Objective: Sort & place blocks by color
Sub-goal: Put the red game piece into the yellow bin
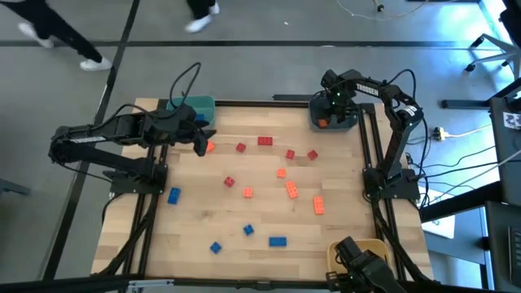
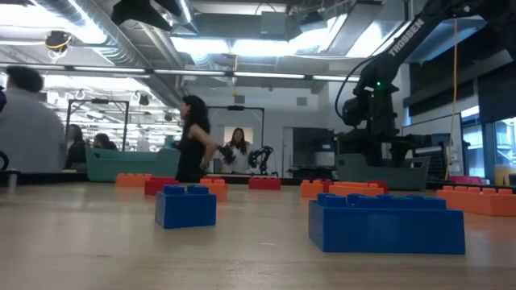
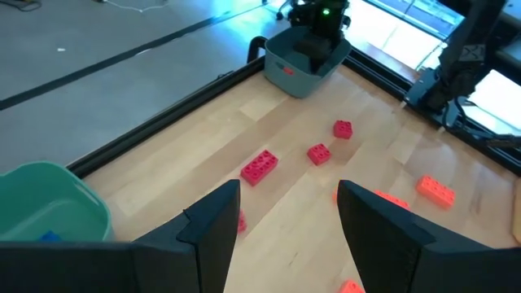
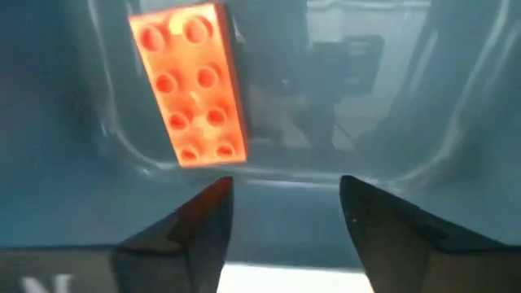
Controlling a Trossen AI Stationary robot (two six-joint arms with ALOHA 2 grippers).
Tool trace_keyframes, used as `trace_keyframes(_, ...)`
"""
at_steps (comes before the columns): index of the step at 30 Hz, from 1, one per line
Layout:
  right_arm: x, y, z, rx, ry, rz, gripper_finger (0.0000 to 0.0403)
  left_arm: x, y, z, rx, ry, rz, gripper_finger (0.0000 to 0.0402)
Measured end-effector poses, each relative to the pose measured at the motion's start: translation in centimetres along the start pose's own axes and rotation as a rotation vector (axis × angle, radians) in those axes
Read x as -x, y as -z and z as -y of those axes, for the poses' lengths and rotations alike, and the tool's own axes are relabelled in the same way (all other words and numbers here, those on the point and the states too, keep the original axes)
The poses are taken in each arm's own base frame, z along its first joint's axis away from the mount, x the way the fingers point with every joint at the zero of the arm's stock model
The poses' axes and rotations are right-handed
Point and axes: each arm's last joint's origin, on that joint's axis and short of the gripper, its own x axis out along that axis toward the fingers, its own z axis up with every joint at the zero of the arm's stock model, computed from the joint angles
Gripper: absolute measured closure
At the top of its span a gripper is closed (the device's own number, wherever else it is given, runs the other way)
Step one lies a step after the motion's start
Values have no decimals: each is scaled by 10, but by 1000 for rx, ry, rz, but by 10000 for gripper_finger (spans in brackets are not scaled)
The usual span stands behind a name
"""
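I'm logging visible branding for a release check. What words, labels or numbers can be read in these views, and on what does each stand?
"TROSSEN" - white letters along the right arm, readable in the low view.
White lettering on the same arm's link in the high view: too small to read.
White marks at the right wrist view's lower edge: cut off, unreadable.
The blocks and the bins show no text.

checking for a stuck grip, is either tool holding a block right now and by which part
Nothing is held. The right tool is open over the grey bin, an orange block lying loose inside. The left tool is open and empty.
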Motion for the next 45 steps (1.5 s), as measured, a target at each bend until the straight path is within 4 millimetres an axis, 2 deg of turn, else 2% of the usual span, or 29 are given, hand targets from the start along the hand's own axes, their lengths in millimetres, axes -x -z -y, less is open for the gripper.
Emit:
trace_keyframes(7,15,-1,-7,32,1,4,286,0,0,0,-1,-9,5,200)
trace_keyframes(15,45,10,-36,181,82,32,388,0,1,-1,-7,-15,-5,200)
trace_keyframes(20,69,31,-57,288,129,75,393,0,5,-3,-29,-31,-55,200)
trace_keyframes(25,100,70,-76,411,90,173,400,1,8,-3,-38,3,-103,200)
trace_keyframes(30,135,126,-87,513,3,288,399,1,10,-2,-39,47,-135,200)
trace_keyframes(35,164,183,-88,595,-108,397,399,1,13,-4,-50,31,-173,200)
trace_keyframes(40,180,219,-85,637,-212,467,401,1,16,-5,-14,19,-204,204)
trace_keyframes(45,188,245,-84,694,-277,506,399,2,20,-7,44,29,-268,250)
